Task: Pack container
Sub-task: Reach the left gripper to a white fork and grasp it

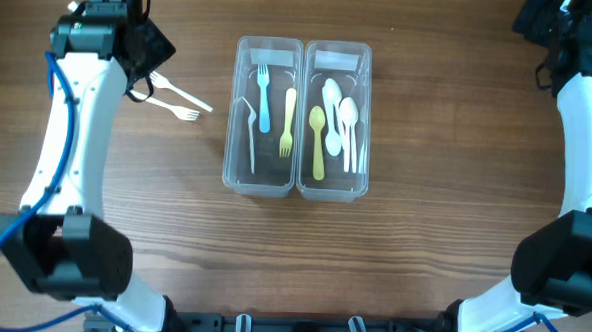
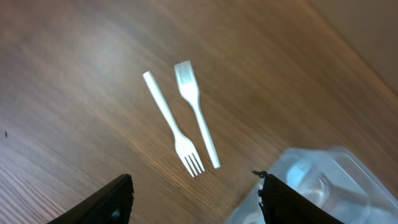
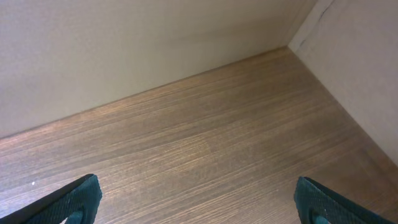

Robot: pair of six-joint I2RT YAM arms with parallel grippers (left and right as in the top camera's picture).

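Two clear containers stand side by side mid-table. The left container (image 1: 234, 113) holds a white fork, a blue fork (image 1: 264, 97) and a yellow fork (image 1: 288, 121). The right container (image 1: 365, 119) holds a yellow spoon (image 1: 318, 137) and white spoons (image 1: 344, 123). Two loose white forks (image 1: 184, 95) lie side by side on the wood left of the containers; in the left wrist view they are one white fork (image 2: 169, 118) and another (image 2: 199, 115). My left gripper (image 2: 196, 199) hovers open above them, holding nothing. My right gripper (image 3: 199, 205) is open and empty over bare wood at the far right.
A corner of the left container (image 2: 323, 180) shows beside my left gripper's right finger. A pale wall (image 3: 155, 37) borders the table's far edge near my right gripper. Both arms (image 1: 72, 146) run down the table's sides.
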